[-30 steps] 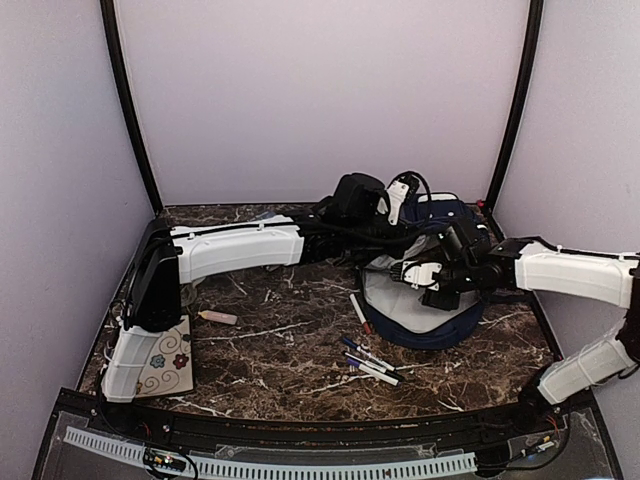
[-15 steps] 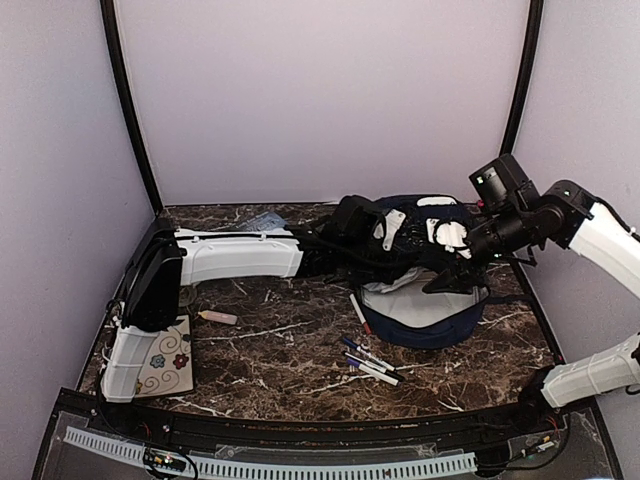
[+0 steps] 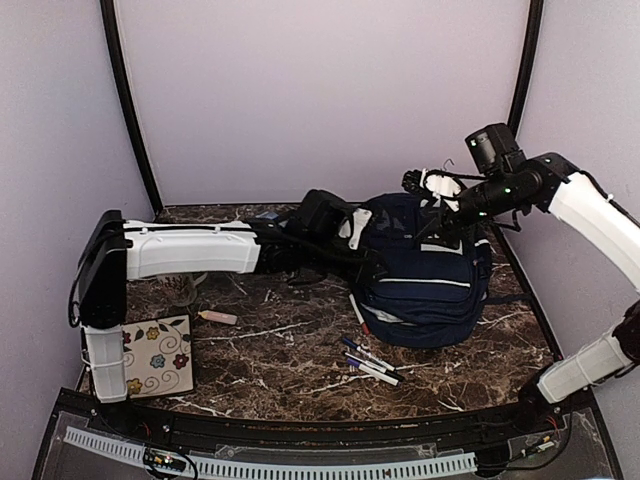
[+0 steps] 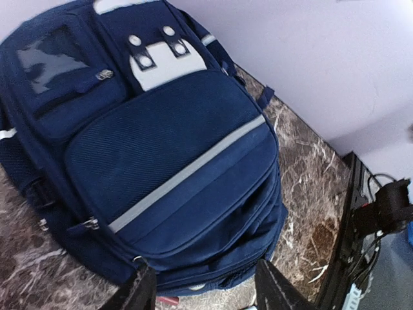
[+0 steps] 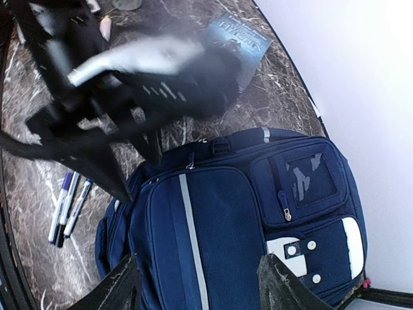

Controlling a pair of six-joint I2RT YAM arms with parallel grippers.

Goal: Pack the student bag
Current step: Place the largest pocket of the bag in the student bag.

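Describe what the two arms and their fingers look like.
Both the left arm and right arm have white shell links, black joints and thin black cables. The wrists are bulky black blocks. The fingers are dark and tapered.

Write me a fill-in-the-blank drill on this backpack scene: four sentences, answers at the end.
1. The student bag sits on a dark ____-patterned table.
2. The pens lie ____ the bag, on the table.
3. The left pincer is open and holds ____.
4. The card at the table's near-left corner is printed with ____.
Missing words: marble; outside; nothing; flowers.
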